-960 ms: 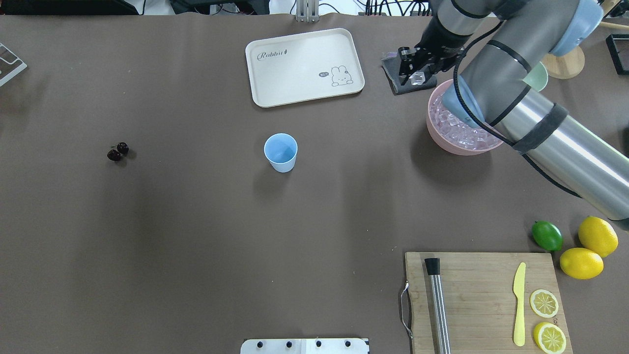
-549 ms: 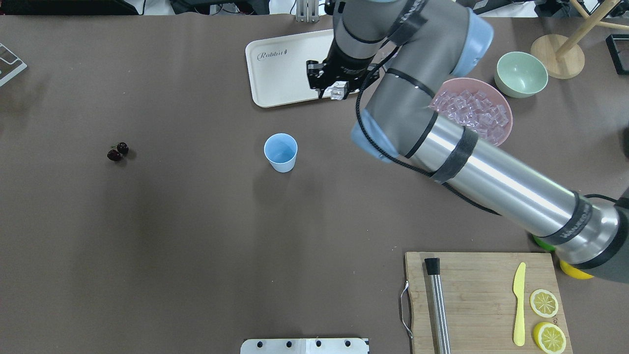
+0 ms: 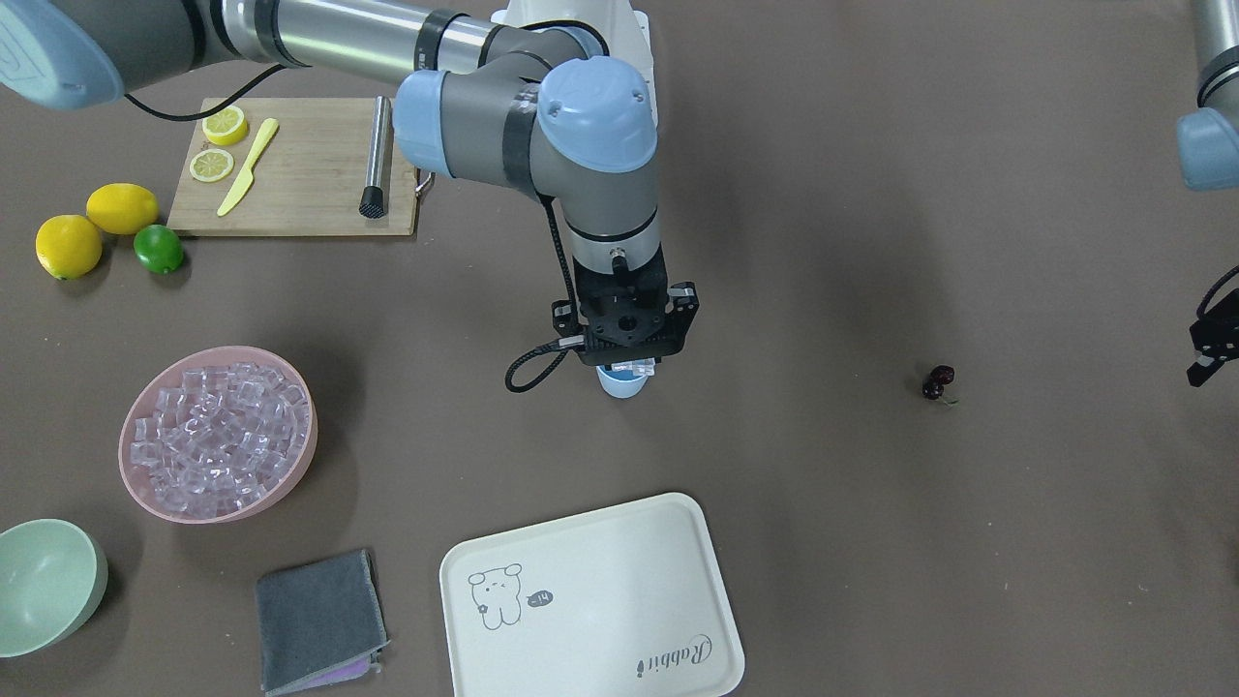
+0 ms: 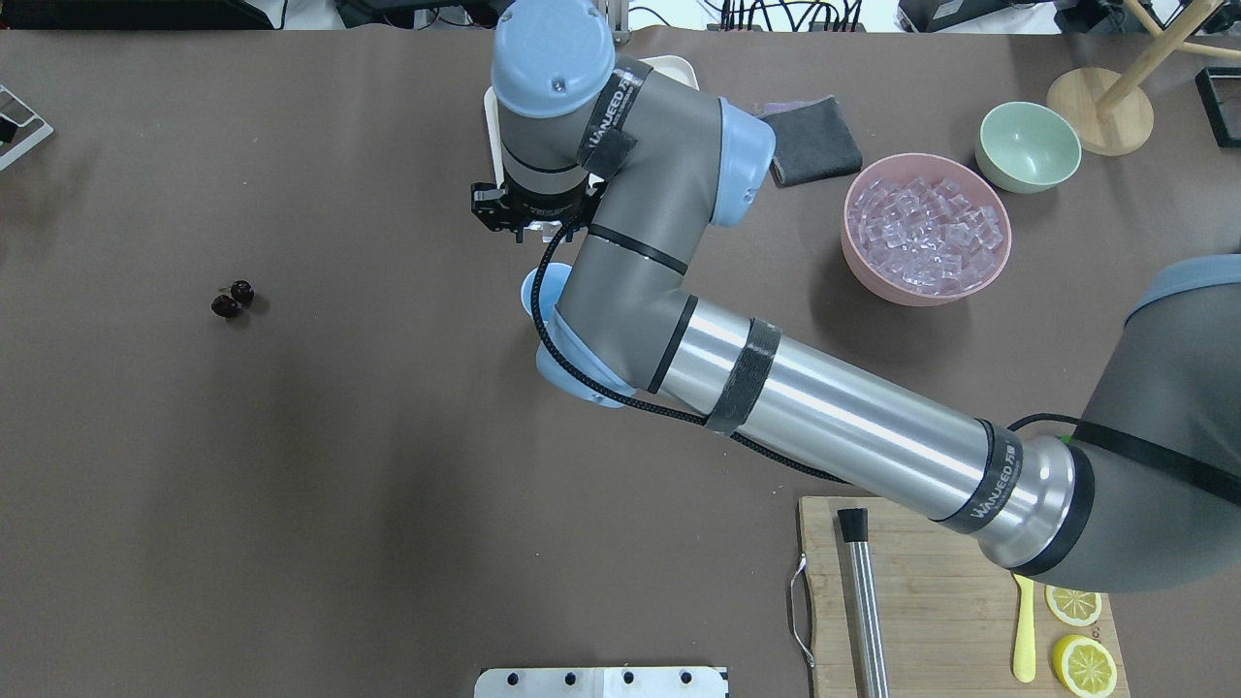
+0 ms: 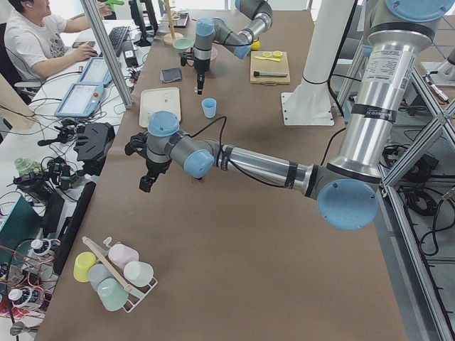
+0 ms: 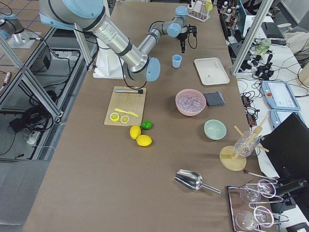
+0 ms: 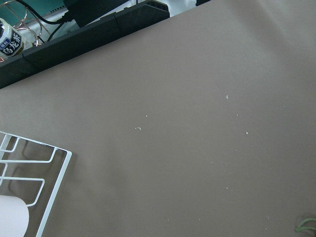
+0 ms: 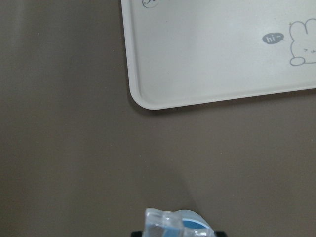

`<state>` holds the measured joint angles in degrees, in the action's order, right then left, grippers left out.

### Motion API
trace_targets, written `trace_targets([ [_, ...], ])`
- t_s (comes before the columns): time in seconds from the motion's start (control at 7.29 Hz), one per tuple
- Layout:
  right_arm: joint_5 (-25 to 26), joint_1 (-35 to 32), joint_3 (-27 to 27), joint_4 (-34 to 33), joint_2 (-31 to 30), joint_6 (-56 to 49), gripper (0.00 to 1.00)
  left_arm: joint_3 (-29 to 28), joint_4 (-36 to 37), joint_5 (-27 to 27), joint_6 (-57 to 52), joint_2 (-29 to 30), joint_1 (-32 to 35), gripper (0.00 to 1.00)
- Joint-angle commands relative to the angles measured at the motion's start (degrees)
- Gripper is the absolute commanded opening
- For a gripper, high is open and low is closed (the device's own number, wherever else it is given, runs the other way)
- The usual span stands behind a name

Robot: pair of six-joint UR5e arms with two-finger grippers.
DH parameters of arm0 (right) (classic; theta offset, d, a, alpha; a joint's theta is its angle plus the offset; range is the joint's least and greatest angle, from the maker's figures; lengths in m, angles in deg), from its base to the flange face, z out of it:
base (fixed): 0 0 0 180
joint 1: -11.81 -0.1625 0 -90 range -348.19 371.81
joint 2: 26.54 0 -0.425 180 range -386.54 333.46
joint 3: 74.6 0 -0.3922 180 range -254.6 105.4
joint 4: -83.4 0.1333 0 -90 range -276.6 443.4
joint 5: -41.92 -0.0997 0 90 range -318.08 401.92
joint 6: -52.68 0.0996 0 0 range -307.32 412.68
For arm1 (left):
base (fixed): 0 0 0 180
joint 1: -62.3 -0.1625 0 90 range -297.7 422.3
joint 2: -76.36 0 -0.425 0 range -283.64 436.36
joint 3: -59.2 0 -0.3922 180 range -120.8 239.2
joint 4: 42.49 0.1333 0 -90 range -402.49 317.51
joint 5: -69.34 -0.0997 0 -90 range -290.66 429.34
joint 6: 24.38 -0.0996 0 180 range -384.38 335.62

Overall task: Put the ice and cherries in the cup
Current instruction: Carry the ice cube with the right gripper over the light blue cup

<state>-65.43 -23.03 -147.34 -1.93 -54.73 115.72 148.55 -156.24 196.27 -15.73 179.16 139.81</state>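
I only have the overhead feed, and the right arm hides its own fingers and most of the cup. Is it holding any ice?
Observer: Yes. The front camera shows the right gripper shut on clear ice.
Operator: Is that ice lined up with the cup?
Observer: It looks so. The right wrist camera shows the cup with its blue rim just behind the ice.

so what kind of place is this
Probably a robotics lab staging a drinks task: an operator at a keyboard beside the table, aluminium framing, and a pink bowl of ice.
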Motion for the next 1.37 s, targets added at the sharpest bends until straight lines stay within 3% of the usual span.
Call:
trace_targets([
  [0.0, 1.27, 1.8, 0.67, 0.16, -0.72, -0.2, 0.16, -0.05, -0.77, -0.02, -0.21, -0.23, -0.07, 0.98],
  [0.55, 3.02, 3.73, 0.23, 0.16, -2.31, -0.46, 0.26, -0.31, -0.86, 0.07, -0.21, 0.29, -0.07, 0.98],
  [0.69, 3.46, 3.99, 0.23, 0.16, -2.4, -0.46, 0.38, -0.4, -0.6, -0.02, -0.21, 0.47, -0.25, 0.98],
  [0.82, 3.47, 4.0, 0.23, 0.16, -2.48, -0.38, 0.83, -0.31, -0.68, 0.07, -0.21, 0.38, -0.34, 0.98],
  [0.96, 3.47, 3.56, 0.23, 0.16, -2.75, -0.9, 0.98, -0.31, -0.94, 0.07, -0.21, 0.21, -0.34, 0.98],
  [1.23, 3.55, 1.29, -1.6, -0.63, -2.14, -0.2, 0.99, -0.49, -0.86, 0.42, 0.31, 0.03, -0.34, 0.98],
])
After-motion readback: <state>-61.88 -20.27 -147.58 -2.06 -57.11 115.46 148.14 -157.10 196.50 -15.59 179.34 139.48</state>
